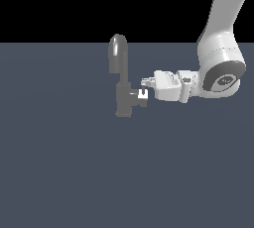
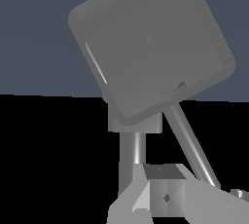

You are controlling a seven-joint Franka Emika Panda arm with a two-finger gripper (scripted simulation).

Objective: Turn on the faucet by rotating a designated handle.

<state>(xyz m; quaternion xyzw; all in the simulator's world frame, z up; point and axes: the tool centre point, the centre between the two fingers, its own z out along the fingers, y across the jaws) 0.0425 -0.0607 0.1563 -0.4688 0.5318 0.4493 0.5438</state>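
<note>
A: Exterior view first: where is the faucet point(image 1: 120, 81)?

B: On the dark floor, near centre, with its round-topped spout at twelve o'clock. The handle point(image 1: 140, 98) sticks out of the blocky body toward three o'clock, and the gripper point(image 1: 144, 88) comes in level from that side, right at the stub's tip.

A: Jaws?

B: Whether they are parted or closed on anything, I cannot tell; the wrist view shows mostly the faucet's square body and a thin lever point(image 2: 190, 142).

A: How will it handle?

B: Probably rigid, glossy metal, so slippery. I'd press or pinch the thin lever near its tip for leverage.
</note>
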